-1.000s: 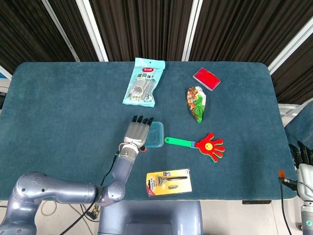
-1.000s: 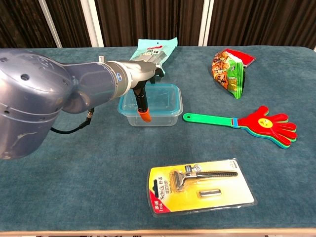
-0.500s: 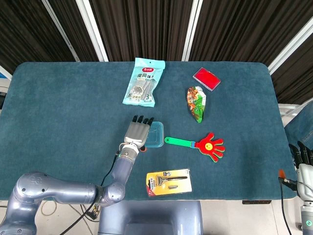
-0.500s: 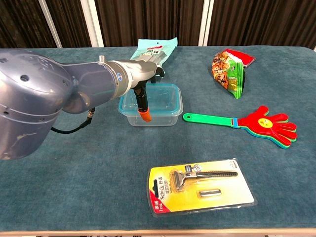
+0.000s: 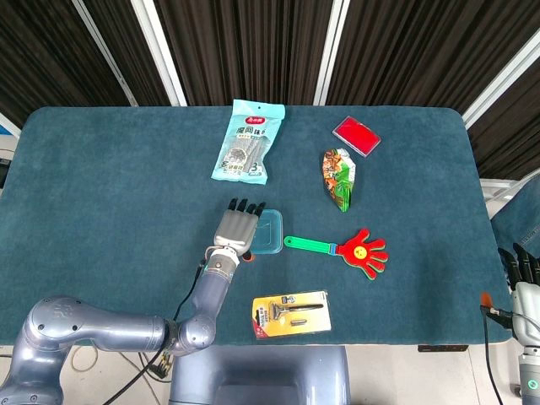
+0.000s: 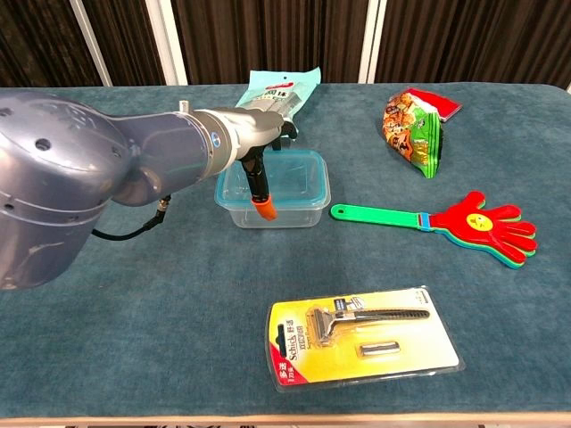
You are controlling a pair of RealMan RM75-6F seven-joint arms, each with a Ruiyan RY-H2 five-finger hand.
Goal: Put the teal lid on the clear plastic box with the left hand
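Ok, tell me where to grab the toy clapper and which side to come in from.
Take the clapper by its green handle, about halfway along, coming straight down from above with the fingers across its width. It lies flat on the table, and the handle is narrow and straight, while the red hand end is broad. The handle's tip sits near the plastic box, so stay clear of that end.

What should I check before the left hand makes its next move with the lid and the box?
1. Lid seated on box: looks on, full seal cannot tell.
2. Left hand over the box: ok.
3. Left hand's hold on the lid: cannot tell.
4. Clapper apart from the box: ok.
5. Razor pack clear of the arm's path back: ok.
6. Right hand away at the table edge: ok.
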